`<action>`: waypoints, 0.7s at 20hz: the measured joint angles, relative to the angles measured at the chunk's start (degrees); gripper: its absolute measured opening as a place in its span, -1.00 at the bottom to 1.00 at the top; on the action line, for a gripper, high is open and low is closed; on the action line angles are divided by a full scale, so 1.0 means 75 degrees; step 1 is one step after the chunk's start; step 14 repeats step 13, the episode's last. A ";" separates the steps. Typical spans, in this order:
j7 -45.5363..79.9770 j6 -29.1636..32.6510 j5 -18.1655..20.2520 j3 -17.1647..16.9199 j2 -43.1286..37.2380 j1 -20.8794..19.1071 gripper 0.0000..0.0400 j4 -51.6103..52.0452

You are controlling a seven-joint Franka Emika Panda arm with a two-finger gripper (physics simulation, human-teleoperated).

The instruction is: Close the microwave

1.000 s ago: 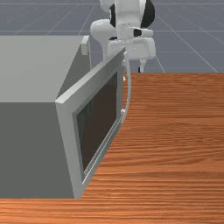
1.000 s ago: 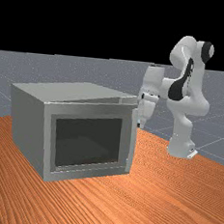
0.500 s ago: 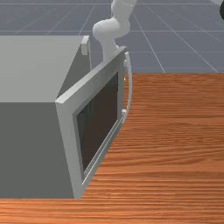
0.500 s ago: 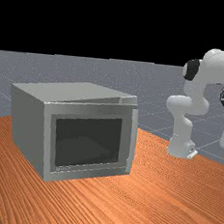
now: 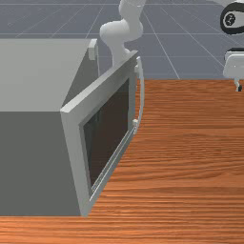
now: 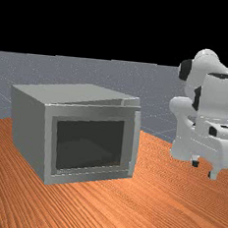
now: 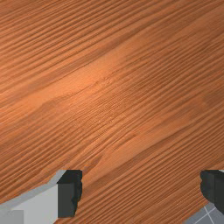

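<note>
The microwave (image 5: 33, 162) sits on the table (image 5: 190, 167), at the front view's left. Its door (image 5: 73, 138) is part way open. The near side of the door joins the microwave. The far side, with the long bent handle (image 5: 142, 95), sticks out to the front view's right.

The claw (image 6: 204, 169) is open, with its two fingers (image 7: 70, 194) wide apart and nothing held in them. It hangs at the end of the arm (image 6: 206, 75), over at the front view's right and toward the far end, well apart from the door. It points down at the wood.

I think the job now is to get the claw ready on the outside of the door. That looks like a good side to push from. Pushing does not need a grab, so it may help to bring the fingers together first. Then the claw should go low enough to meet the front of the door, but not so low that it rubs the wood.

The best place to push is close to the handle, far from where the door turns. A finger could get stuck behind the handle, so touch the flat part beside it. Push softly to the front view's left and bend the path as the door swings. Keep out of the gap, or the claw could get pinched. Keep pushing until the door sits flat.
</note>
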 joint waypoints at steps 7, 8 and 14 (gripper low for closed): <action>-0.2246 0.0793 0.0454 -0.0330 -0.1716 -0.1212 1.00 -0.2571; -0.2994 0.0864 0.0600 -0.0429 -0.1994 -0.1495 1.00 -0.2963; -0.7297 0.0649 0.1404 -0.1232 -0.2676 -0.2982 1.00 -0.3743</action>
